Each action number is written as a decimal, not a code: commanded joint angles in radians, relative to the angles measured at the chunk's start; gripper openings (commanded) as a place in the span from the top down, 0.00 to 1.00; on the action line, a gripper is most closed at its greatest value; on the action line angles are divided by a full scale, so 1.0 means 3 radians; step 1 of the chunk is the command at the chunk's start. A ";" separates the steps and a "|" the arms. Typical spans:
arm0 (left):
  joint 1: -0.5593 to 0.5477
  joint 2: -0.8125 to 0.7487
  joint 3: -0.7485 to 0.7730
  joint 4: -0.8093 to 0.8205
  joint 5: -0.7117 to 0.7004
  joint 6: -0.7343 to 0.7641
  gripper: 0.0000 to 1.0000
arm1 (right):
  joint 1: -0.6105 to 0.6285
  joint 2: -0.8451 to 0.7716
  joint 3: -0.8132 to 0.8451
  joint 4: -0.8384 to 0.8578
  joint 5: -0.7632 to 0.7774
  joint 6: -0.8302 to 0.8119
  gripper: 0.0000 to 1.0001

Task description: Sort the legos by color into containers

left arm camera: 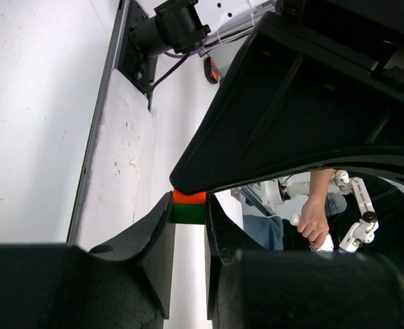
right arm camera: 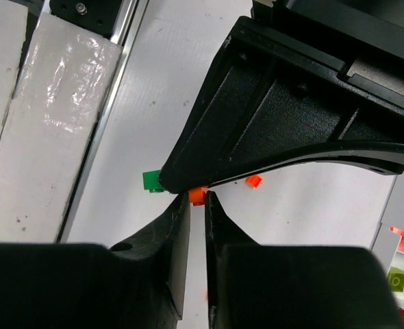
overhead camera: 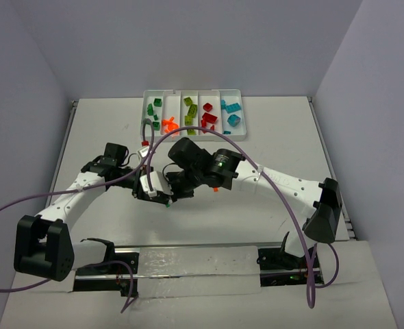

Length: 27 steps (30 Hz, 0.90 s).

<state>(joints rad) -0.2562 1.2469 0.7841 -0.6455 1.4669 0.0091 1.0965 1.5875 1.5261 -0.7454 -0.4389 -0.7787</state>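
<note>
Left gripper (left arm camera: 189, 218) clamps the orange-green stack (left arm camera: 188, 205) at mid-table (overhead camera: 291, 137). Right gripper (right arm camera: 197, 205) pinches the stack's orange brick (right arm camera: 198, 195), and its body obstructs the left wrist view. A loose orange bit (right arm camera: 255, 181) lies near mid-table. The tray (overhead camera: 192, 91) stands at 12 o'clock.

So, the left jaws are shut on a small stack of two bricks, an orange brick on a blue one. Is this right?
Not quite: the brick joined to the orange brick is a dark green brick, not a blue one, as the left wrist view shows. The rest is right: the left jaws are shut on this small stack of two.
</note>
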 commanded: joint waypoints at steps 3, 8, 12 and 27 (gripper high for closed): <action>-0.0020 -0.0066 0.0103 0.0097 0.0755 0.0000 0.81 | 0.0059 -0.0015 0.0108 0.0274 0.0113 0.0140 0.98; -0.0012 -0.0050 0.0064 0.0218 0.0748 -0.0208 0.63 | 0.0061 -0.0044 0.0073 0.0361 0.0316 0.0184 1.00; 0.0022 -0.0050 0.0050 0.0251 0.0745 -0.0233 0.55 | 0.0054 -0.0083 -0.0013 0.0396 0.0397 0.0186 1.00; 0.0169 -0.0061 -0.0068 0.0439 0.0745 -0.0374 1.00 | 0.0016 -0.0179 -0.0143 0.0378 0.0471 0.0131 1.00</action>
<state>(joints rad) -0.2247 1.2469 0.7767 -0.5919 1.4624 -0.0756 1.1065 1.5806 1.5045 -0.6447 -0.3198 -0.7380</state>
